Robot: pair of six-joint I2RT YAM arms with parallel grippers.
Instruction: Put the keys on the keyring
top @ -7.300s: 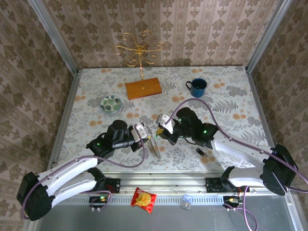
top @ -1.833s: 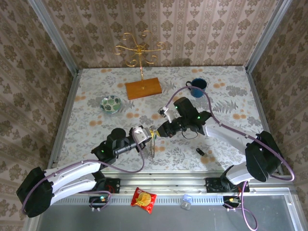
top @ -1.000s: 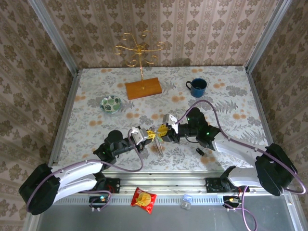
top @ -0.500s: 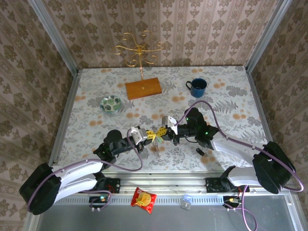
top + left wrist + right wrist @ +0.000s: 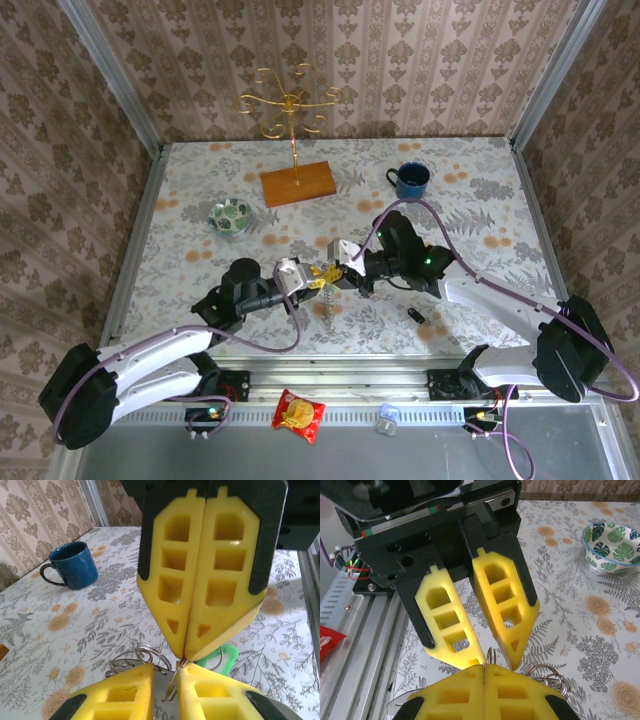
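My two grippers meet tip to tip above the table's front middle. The right gripper (image 5: 333, 273) (image 5: 485, 666) is shut, pinching a thin wire ring (image 5: 489, 656) (image 5: 176, 680). That ring hangs into the gap of my left gripper (image 5: 311, 276) (image 5: 167, 682), whose yellow fingers (image 5: 451, 625) stand a little apart around it. The green key (image 5: 226, 656) hangs just behind the right fingertips. A grey flat band, the keyring (image 5: 163, 706), lies between the left fingers and shows edge-on below the grippers (image 5: 327, 302). The black key (image 5: 418, 316) lies on the table, right of the grippers.
Loose silver split rings (image 5: 142, 655) hang beside the pinch. A blue mug (image 5: 410, 180), a patterned green bowl (image 5: 231, 215) and a gold stand on a wooden base (image 5: 298, 184) sit farther back. A red packet (image 5: 299, 414) lies on the front rail.
My left jaws, shut half a second ago, have parted slightly. The right jaws closed on the wire ring within the last second. Both grippers stay tip to tip.
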